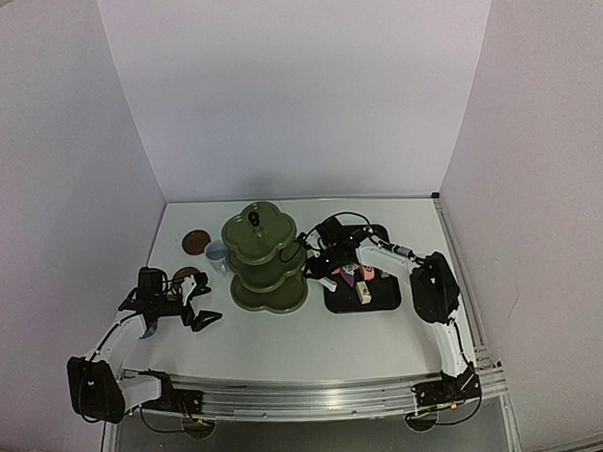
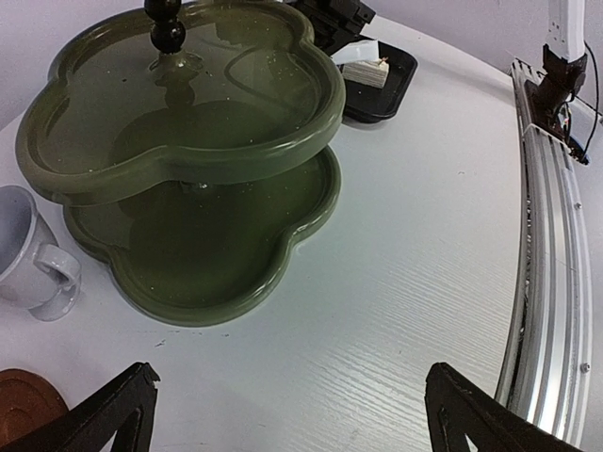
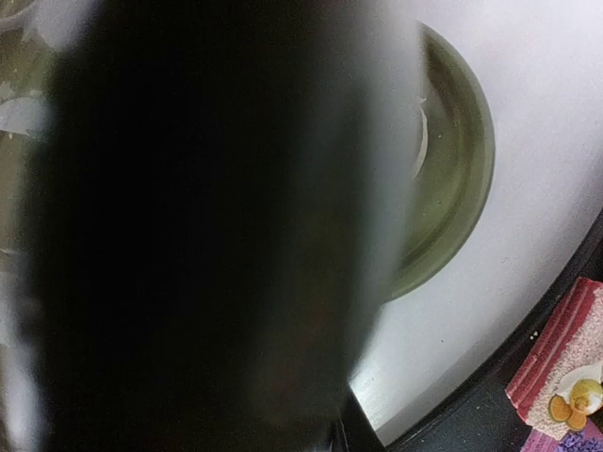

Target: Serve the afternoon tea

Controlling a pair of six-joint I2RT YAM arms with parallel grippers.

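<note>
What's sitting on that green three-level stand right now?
Nothing that shows: on the stand the top tier carries only a black knob, and the lower tiers look bare from the left. The right gripper covers part of its right side, so anything there is hidden.

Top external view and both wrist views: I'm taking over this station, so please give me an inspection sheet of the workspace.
Surface: white table, no spills seen.
Job's things: olive three-tier stand, no cakes on the tiers that show; white cup at its left; far coaster; near coaster, partly hidden; cakes on the black tray.
Clutter: nothing seen.
Grippers: left gripper open, holding nothing; right gripper at the stand's edge, wrist view blocked by something dark, grip unclear.
Cables: black loops on the right arm.
Surroundings: white walls; metal rail at the near edge.
</note>
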